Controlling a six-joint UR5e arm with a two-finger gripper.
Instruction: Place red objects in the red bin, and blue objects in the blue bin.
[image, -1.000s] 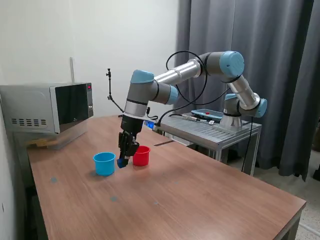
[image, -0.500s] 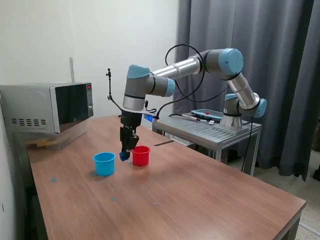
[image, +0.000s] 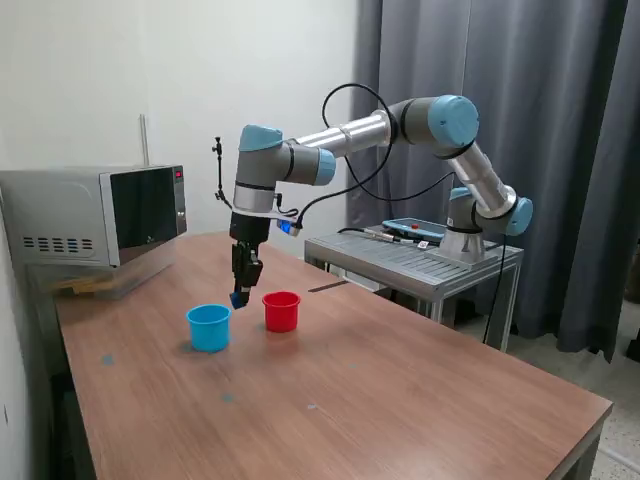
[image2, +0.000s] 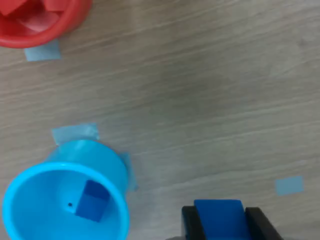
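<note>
Blue cube (image2: 218, 218) clamped in gripper (image: 238, 298) above table (image: 400, 390), beside blue cup (image: 208, 327) holding another blue cube (image2: 91, 201).

1 cube (image2: 91, 200) in cup (image2: 30, 177); other cup (image: 281, 311) on exterior view's right

Exterior view: stands off the table (image: 400, 400), at a raised angle — takes in the whole arm, the microwave (image: 95, 215) and the curtain (image: 520, 110).
Wrist view: looks straight down, close to the tabletop.
Shared: blue bin (image: 209, 327) (image2: 65, 197), red bin (image: 282, 311) (image2: 37, 20) — and the wood between them.
</note>
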